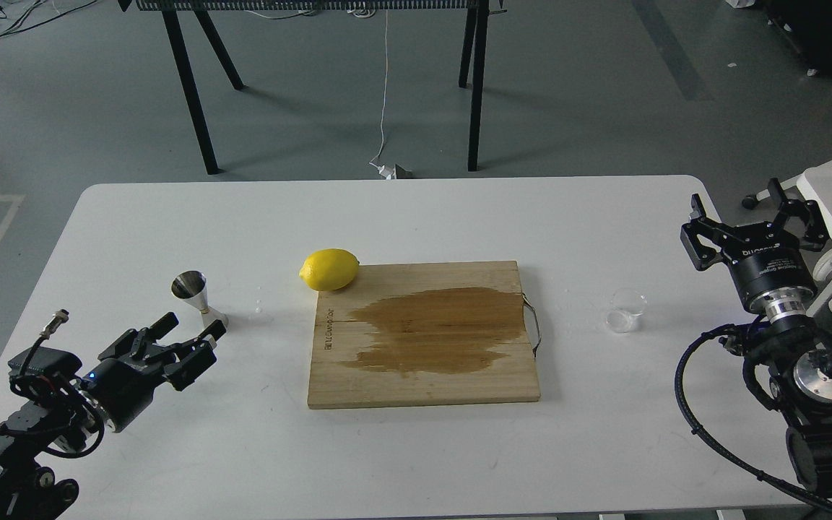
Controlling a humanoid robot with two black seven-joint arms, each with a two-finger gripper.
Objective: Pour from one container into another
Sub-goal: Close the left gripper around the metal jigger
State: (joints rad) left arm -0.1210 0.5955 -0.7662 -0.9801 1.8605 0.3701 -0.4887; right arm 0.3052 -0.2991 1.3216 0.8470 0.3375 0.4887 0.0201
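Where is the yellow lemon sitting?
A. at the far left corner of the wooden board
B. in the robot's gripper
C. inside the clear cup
A: the lemon rests at the far left corner of the wooden board, overlapping its edge.

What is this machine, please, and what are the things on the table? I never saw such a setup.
The picture comes from a humanoid robot's head camera, looking down at a white table. The black arms are its own: left gripper, right gripper. Both are open and hold nothing. On the table lie a wooden board with a wet stain, a lemon at the board's far left corner, a steel jigger near the left gripper, and a clear cup near the right arm.
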